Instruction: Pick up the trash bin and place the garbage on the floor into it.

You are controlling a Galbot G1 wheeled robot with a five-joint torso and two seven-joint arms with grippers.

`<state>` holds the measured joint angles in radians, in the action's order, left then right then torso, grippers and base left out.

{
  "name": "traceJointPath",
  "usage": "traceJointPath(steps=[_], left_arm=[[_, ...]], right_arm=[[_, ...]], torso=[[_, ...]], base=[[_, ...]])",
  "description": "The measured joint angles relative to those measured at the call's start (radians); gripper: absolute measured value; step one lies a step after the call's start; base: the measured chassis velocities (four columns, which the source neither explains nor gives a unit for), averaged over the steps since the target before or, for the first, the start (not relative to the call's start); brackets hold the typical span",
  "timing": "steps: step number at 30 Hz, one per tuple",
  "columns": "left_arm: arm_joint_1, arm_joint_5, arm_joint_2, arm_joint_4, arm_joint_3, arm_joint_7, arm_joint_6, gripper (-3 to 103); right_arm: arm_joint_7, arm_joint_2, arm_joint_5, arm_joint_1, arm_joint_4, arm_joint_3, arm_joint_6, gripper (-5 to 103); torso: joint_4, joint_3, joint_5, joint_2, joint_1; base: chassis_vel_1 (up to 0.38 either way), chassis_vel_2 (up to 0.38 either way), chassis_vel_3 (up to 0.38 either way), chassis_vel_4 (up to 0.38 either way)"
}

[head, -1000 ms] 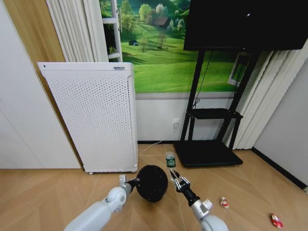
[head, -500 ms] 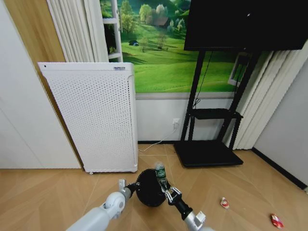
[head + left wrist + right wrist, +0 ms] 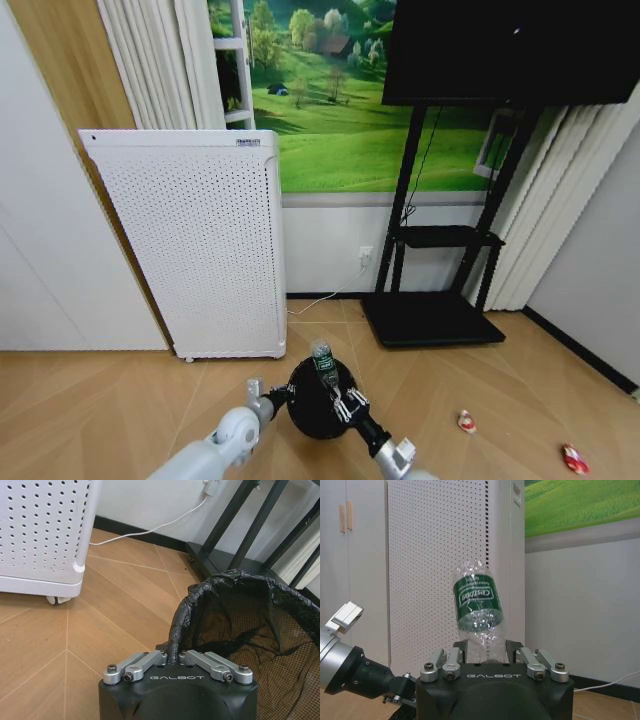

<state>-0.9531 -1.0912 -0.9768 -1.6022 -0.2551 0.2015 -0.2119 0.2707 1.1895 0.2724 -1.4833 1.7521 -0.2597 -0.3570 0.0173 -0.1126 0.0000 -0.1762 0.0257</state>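
Observation:
The black trash bin [image 3: 307, 408] is held just above the floor [image 3: 110, 400] in the head view, and my left gripper [image 3: 274, 394] is shut on its bag-lined rim. The left wrist view shows the fingers [image 3: 150, 659] clamped on the rim of the trash bin [image 3: 235, 625] from close up. My right gripper [image 3: 334, 390] is opening around the clear bottle with the green label [image 3: 322, 363], releasing it upright over the bin's mouth. In the right wrist view the bottle [image 3: 477, 605] stands between the jaws of that gripper [image 3: 486, 652]. Two red-and-white cans [image 3: 465, 421] [image 3: 573, 458] lie on the floor to the right.
A tall white perforated appliance [image 3: 195, 245] stands against the wall just behind and left of the bin. A black TV stand [image 3: 432, 318] with a flat base is behind and to the right. A white cable [image 3: 145, 530] runs along the skirting.
A few seconds ago the bottle stood on the floor with my right gripper open near it. The gripper has since closed on it, lifted it and carried it left over the bin.

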Motion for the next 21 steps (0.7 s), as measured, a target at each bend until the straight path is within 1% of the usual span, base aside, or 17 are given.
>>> traceJointPath(steps=[1,2,4,5,6,8,9,10,11,13,14,15,18,19,20,21], left_arm=[[-0.005,0.010,-0.001,0.001,0.006,-0.006,0.001,3],[-0.006,0.012,-0.004,0.001,0.008,-0.007,0.001,3],[-0.006,0.012,-0.006,0.001,0.010,-0.007,0.002,3],[-0.006,0.012,-0.009,0.001,0.014,-0.007,0.002,3],[-0.006,0.012,-0.009,0.001,0.014,-0.007,0.002,3],[-0.006,0.009,-0.010,0.001,0.020,-0.006,0.002,3],[-0.006,0.009,-0.010,0.001,0.020,-0.006,0.002,3],[-0.006,0.009,-0.010,0.001,0.021,-0.006,0.002,3],[-0.006,0.009,-0.010,0.001,0.021,-0.006,0.002,3],[-0.007,0.008,-0.010,0.001,0.025,-0.006,0.002,3],[-0.007,0.008,-0.010,0.001,0.025,-0.006,0.002,3],[-0.013,0.008,-0.010,0.000,0.038,-0.006,0.003,3],[-0.020,0.008,-0.010,-0.001,0.051,-0.006,0.003,3],[-0.047,0.003,-0.013,-0.014,0.107,0.005,0.003,3],[-0.103,0.002,-0.016,-0.046,0.206,0.047,0.005,3],[-0.103,0.002,-0.016,-0.046,0.206,0.047,0.005,3]], right_arm=[[0.000,0.002,0.000,-0.001,0.000,-0.001,0.000,47],[-0.002,0.005,0.002,-0.002,0.000,-0.002,0.000,57],[-0.004,0.007,0.003,-0.003,0.002,-0.003,0.000,57],[-0.009,0.008,0.003,-0.003,0.003,-0.004,-0.001,63],[-0.009,0.008,0.003,-0.003,0.003,-0.004,-0.001,63],[-0.015,0.008,0.008,-0.005,0.008,-0.006,-0.003,74],[-0.015,0.008,0.008,-0.005,0.008,-0.006,-0.003,74],[-0.016,0.007,0.008,-0.005,0.009,-0.006,-0.003,79],[-0.016,0.007,0.008,-0.005,0.009,-0.006,-0.003,79],[-0.021,0.007,0.011,-0.005,0.012,-0.008,-0.004,90],[-0.021,0.007,0.011,-0.005,0.012,-0.008,-0.004,90],[-0.037,0.011,0.019,-0.005,0.018,-0.015,-0.004,99],[-0.057,0.016,0.023,-0.005,0.021,-0.021,-0.002,100],[-0.171,0.038,0.021,0.001,0.024,-0.040,0.015,100],[-0.337,0.055,0.040,0.011,0.017,-0.074,0.068,100],[-0.337,0.055,0.040,0.011,0.017,-0.074,0.068,100]], torso=[[0.0001,0.000,0.0001,0.000,0.000],[0.0002,0.000,0.0000,0.000,0.000],[0.0002,0.000,0.0000,0.000,0.000],[0.0003,0.000,0.0000,0.000,0.000],[0.0003,0.000,0.0000,0.000,0.000],[0.0003,0.000,0.0000,0.000,0.000],[0.0003,0.000,0.0000,0.000,0.000],[0.0003,0.000,0.0001,0.000,0.000],[0.0003,0.000,0.0001,0.000,0.000],[0.0003,0.000,0.0001,0.000,0.000],[0.0003,0.000,0.0001,0.000,0.000],[0.0004,0.000,-0.0001,0.000,0.000],[0.0005,0.000,-0.0002,0.000,0.000],[0.0002,0.000,0.0000,0.000,0.000],[0.0003,0.000,0.0001,0.000,0.000],[0.0003,0.000,0.0001,0.000,0.000]], base=[[0.000,0.000,0.000,0.000],[0.000,0.000,0.000,0.000],[0.000,0.000,0.000,0.000],[0.000,0.000,0.000,0.000],[0.000,0.000,0.000,0.000],[0.000,0.000,0.000,0.000],[0.000,0.000,0.000,0.000],[0.000,0.000,0.000,0.000],[0.000,0.000,0.000,0.000],[0.000,0.000,0.000,0.000],[0.000,0.000,0.000,0.000],[0.000,0.000,0.000,0.000],[0.000,0.000,0.000,0.000],[0.000,0.000,0.000,0.000],[0.000,0.000,0.000,0.000],[0.000,0.000,0.000,0.000]])
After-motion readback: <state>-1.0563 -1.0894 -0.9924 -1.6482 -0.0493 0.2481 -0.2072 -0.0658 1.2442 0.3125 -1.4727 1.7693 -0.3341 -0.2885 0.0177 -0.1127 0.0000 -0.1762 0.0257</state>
